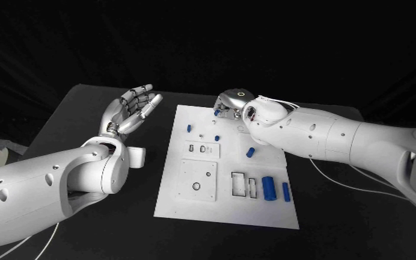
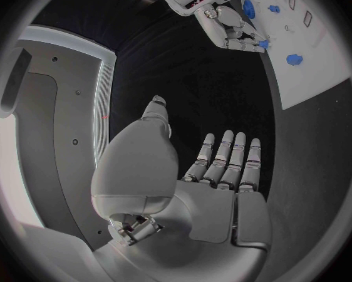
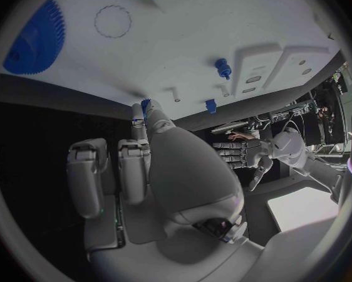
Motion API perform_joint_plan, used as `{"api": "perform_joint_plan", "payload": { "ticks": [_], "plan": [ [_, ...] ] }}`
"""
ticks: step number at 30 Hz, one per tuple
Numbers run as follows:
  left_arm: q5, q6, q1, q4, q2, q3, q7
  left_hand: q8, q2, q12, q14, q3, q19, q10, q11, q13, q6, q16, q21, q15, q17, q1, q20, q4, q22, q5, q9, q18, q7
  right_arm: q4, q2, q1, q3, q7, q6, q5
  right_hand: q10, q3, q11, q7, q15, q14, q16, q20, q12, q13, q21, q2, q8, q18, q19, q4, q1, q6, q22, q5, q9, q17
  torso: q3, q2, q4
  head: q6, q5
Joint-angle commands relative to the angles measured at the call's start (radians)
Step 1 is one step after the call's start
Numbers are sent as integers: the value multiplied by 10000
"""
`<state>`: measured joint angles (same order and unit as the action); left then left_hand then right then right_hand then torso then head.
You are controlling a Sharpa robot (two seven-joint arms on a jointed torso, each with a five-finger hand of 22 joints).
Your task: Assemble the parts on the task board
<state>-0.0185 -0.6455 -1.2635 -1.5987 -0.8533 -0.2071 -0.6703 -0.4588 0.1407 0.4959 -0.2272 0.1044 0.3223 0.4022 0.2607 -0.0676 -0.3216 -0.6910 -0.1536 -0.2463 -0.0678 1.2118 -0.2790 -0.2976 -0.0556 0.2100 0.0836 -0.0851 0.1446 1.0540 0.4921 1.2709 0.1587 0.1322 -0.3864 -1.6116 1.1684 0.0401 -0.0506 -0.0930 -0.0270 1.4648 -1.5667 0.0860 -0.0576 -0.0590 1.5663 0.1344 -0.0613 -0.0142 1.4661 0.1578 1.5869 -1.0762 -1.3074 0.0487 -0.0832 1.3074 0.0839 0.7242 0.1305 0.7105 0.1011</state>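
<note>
Blue cylinders (image 1: 269, 189) on the near end of task board (image 1: 225, 212), well apart from either set of fingers, not held. Farther out, left hand (image 1: 134, 106) off the board's side over the counter (image 1: 78, 127), palm inward, fingers (image 1: 143, 99) spread, holding nothing. Farthest out, right hand (image 1: 232, 105) at the board's far edge, fingers (image 3: 137, 122) curled on a small blue part (image 3: 146, 105) — pinched at the very tips, by the look. Risks: thin pinch, so could slip or twist on the carry; could drop onto the counter beyond the edge. Right forearm low over the board — could knock the blue peg (image 1: 250, 151) just beside it.
</note>
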Motion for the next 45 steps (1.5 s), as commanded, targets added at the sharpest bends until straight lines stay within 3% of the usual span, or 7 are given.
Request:
{"api": "perform_joint_plan", "payload": {
  "ticks": [1, 8, 15, 22, 31, 43, 45],
  "plan": [
    [-12, 61, -15, -9, 26, 7, -64, -46, -68, 39, 22, -62, -57, 49, -5, 17, -35, -35, 36, -29, 15, 6, -3, -24, 14, -54, -12, -164, 1507, -36, -35, -23, 17, 56, 391, -77, -71, 3, 7, -7, 38, 1060, -41, 16, -15, -3, 45, 49, -56, 142, 1047, 84, -9, -12, -2634, 36, -67, 2634, 0, 4, 3, -4, 4],
    [-12, 61, -15, -3, 33, 7, -52, -46, -68, 39, 22, -62, -57, 49, -5, 17, -35, -35, 36, -29, 15, 6, -3, -24, 14, -54, -12, -164, 1507, -59, -64, -23, 17, 131, 505, -92, -360, 48, -21, 20, 70, 1060, -41, 35, 0, 5, 45, -80, 15, 142, 1047, 191, -32, 277, -2634, 32, 11, 2634, 7, 1, 0, -24, 20],
    [-12, 76, -15, 19, 49, 7, -40, -46, -68, 39, 22, -62, -57, 49, -5, 17, -35, -35, 36, -29, 15, 6, -3, -24, 14, -54, -12, -164, 1507, -14, -40, -23, 17, 298, 386, -62, -1762, -335, -562, 184, 657, 1060, -41, 411, -18, -13, 45, -834, -11, 142, 1047, 596, -594, 2754, -2634, 20, 219, 2634, 1, -1, 4, -38, 16],
    [-12, 86, -15, 138, 121, 6, -40, -46, -68, 39, 22, -62, -57, 49, -5, 17, -35, -35, 36, -29, 15, 6, -3, -24, 14, -54, -12, -164, 1507, 249, 172, -29, 19, 194, -913, 330, -2687, -758, -750, 165, 651, 1060, -41, 559, -27, -28, 45, -1222, 124, 142, 1047, 809, -1275, 5209, -2634, -18, 314, 2634, -7, -3, 1, -72, 7],
    [-12, 131, -11, 425, 348, -1, -32, -54, -108, 47, 36, -92, -78, 36, -3, 20, -24, -48, 29, -33, 17, 9, -9, -23, 15, -69, -39, -167, 1507, 1685, 1494, 90, 20, -648, -2441, 2928, -2204, -724, -647, -190, 510, 1060, -41, 488, -271, -129, 45, -1051, -103, 142, 1047, 894, -1457, 4196, -2634, -7, 143, 2634, -13, -15, -21, -142, -2],
    [-17, 328, 49, 1140, 939, -11, -69, -63, -198, 59, 61, -148, -126, 31, -1, 20, -14, -51, 38, -33, 21, 33, -10, -17, 21, -84, -60, -168, 1508, 3934, 3946, 459, 61, -1296, -1544, 6852, 260, -754, -81, -322, 278, 773, 117, 279, -2402, -1444, 45, -963, -233, 142, 1047, 742, -1681, 2887, -2634, 91, -53, 1721, -62, -118, -252, -73, 218],
    [-19, 370, 68, 1222, 1011, -12, -72, -62, -214, 61, 65, -159, -133, 29, -1, 20, -10, -52, 40, -33, 21, 38, -10, -17, 22, -88, -64, -168, 1508, 4040, 4082, 462, 76, -1369, -1393, 7064, -1460, -675, 104, -279, 135, 572, 224, -11, -4572, -3649, 45, -682, -152, 142, 1047, 626, -1844, 2776, -2634, 274, -73, 1331, -73, -123, -272, -69, 291]
  ]
}}
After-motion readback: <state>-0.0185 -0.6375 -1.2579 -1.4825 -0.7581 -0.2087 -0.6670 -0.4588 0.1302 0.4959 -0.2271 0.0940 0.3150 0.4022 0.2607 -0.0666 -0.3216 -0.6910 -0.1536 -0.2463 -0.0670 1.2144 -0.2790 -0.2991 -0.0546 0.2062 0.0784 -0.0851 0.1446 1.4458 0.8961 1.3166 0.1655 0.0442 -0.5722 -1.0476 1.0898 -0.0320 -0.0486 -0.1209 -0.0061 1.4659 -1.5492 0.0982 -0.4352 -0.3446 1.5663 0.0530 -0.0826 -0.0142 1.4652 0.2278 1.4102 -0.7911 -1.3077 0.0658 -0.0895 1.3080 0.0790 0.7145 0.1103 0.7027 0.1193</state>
